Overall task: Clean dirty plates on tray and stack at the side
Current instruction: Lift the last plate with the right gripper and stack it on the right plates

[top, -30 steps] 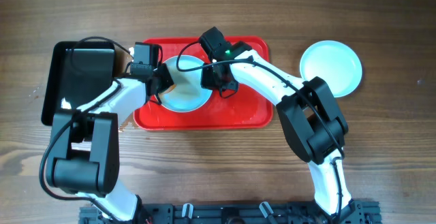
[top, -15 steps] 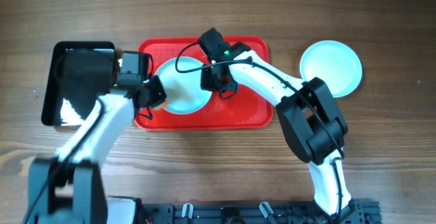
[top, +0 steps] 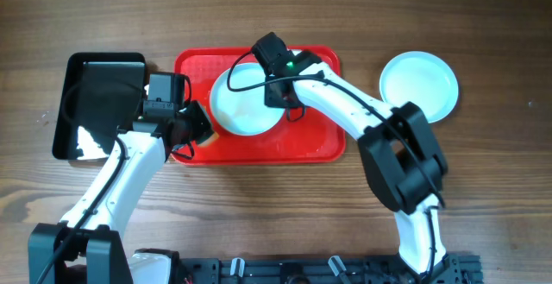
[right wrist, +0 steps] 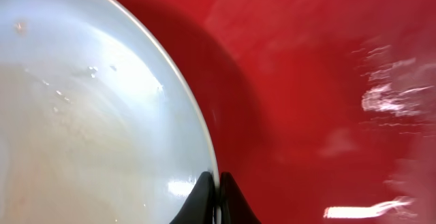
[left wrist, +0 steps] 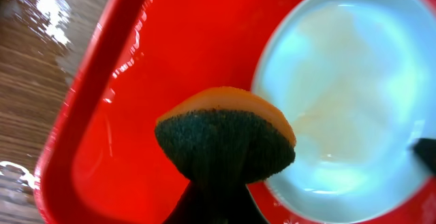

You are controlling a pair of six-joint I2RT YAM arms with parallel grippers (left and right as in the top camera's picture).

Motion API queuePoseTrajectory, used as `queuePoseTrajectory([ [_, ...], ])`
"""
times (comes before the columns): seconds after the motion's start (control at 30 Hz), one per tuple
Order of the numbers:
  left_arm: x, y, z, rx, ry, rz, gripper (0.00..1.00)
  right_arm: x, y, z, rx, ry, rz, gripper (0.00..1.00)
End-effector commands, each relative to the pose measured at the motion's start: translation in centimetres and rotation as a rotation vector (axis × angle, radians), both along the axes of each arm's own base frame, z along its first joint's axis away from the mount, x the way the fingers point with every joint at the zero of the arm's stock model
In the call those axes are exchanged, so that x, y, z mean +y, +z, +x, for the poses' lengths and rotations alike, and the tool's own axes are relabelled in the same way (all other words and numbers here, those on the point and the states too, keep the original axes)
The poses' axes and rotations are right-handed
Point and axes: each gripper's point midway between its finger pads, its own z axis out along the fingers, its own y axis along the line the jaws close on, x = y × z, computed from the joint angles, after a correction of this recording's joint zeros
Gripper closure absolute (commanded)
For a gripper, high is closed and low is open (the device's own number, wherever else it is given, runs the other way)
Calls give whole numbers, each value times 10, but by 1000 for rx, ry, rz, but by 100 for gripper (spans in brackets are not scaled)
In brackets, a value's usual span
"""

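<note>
Right gripper (right wrist: 218, 184) pinches plate (right wrist: 88, 115) rim | left gripper (left wrist: 214, 207) clamps sponge (left wrist: 225, 139) just beside it | side plate (top: 419, 85) seems done — this one not yet stacked.

Overhead looks straight down; both wrist cams close on tray (left wrist: 191, 40), plate (left wrist: 340, 81)

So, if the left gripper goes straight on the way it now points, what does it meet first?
Probably the tray floor: the sponge in the left gripper hangs over bare red plastic, close beside the plate. Depth is unclear, so it may touch the plate's rim instead.
</note>
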Motion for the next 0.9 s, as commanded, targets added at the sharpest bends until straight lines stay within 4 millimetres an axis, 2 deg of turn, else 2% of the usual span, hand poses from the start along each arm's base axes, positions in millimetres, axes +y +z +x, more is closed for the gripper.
queuePoseTrajectory([
  [0.0, -8, -1, -2, 12, -2, -50, 96, -58, 71, 24, -228, 24, -298, 96],
  [0.03, -10, -1, -2, 11, -10, -49, 96, -72, 89, 24, -266, 22, -369, 96],
  [0.1, -17, 1, 0, -7, -29, -52, 96, -82, 109, 24, -303, 43, -424, 96],
  [0.13, -24, 3, 4, -33, -50, -56, 96, -91, 125, 26, -345, 33, -471, 96],
  [0.27, -45, 8, 10, -85, -111, -44, 96, -118, 163, 30, -431, 56, -695, 96],
  [0.37, -56, 12, 13, -121, -138, -25, 96, -120, 198, 27, -523, 86, -941, 95],
  [0.43, -58, 13, 14, -127, -144, -26, 96, -104, 221, 24, -594, 117, -1057, 96],
  [0.53, -58, 12, 14, -126, -144, -26, 96, -68, 228, 21, -642, 222, -1067, 96],
  [0.6, -57, 12, 13, -120, -144, -24, 96, -57, 237, 19, -691, 208, -1072, 96],
  [0.87, -55, 10, 12, -115, -137, -10, 96, -54, 234, 17, -690, 218, -1061, 96],
])
